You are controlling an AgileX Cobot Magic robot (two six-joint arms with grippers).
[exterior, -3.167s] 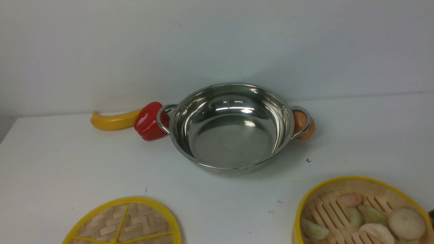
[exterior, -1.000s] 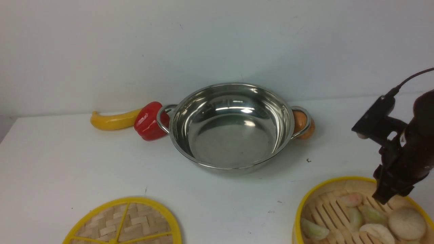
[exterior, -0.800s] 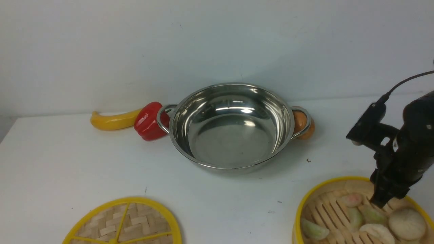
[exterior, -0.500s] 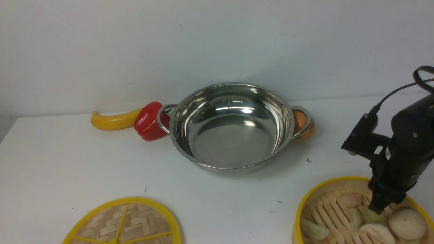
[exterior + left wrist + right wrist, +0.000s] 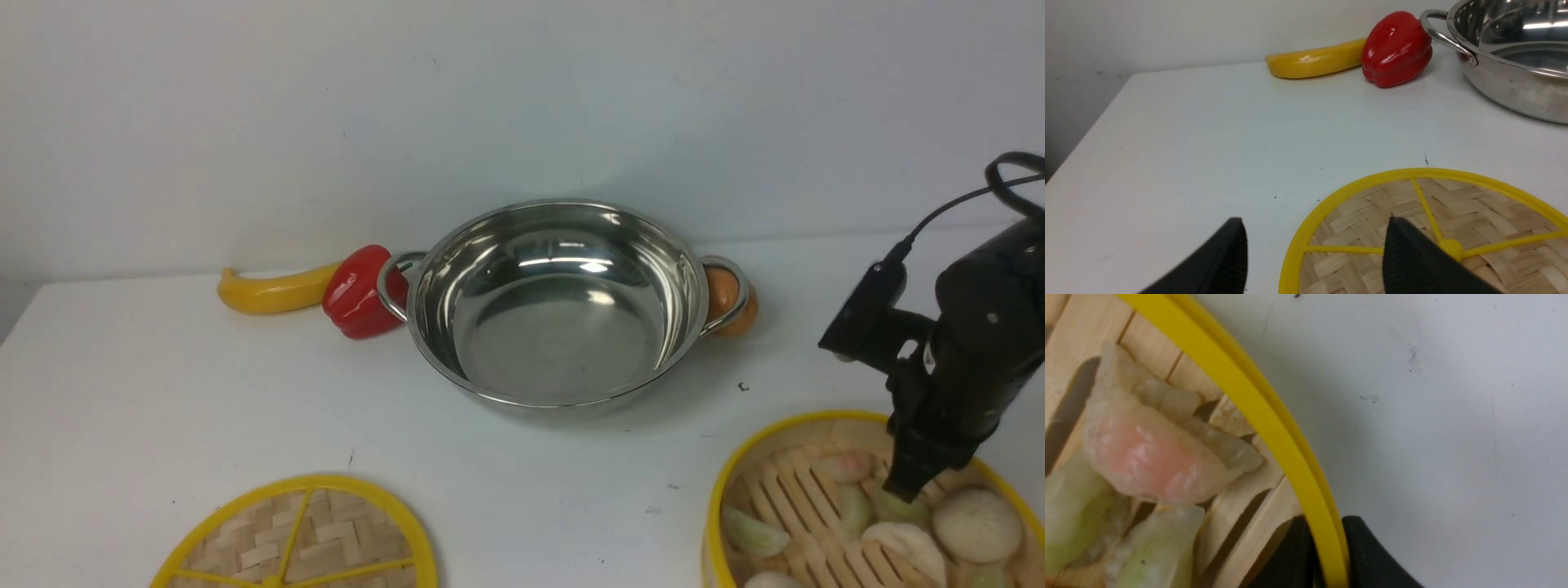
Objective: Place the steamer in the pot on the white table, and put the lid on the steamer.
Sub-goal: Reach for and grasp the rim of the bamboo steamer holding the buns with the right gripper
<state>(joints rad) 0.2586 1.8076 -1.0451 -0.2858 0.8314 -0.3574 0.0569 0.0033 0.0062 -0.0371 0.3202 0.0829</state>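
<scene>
right fingers (image 5: 1372, 559) pinch yellow rim of slatted bamboo steamer (image 5: 1249, 396) | left fingers (image 5: 1224, 261) spread, near flat woven lid (image 5: 1478, 208)

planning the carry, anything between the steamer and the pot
Nothing visible: the white table is bare between steamer and pot, and the pot is empty. The red pepper and orange fruit sit by its handles, off that path.

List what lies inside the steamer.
Pale dumplings and a round bun lie on the steamer's slats. The right gripper, clamped on the rim, hides some slats; the near part is out of frame.
</scene>
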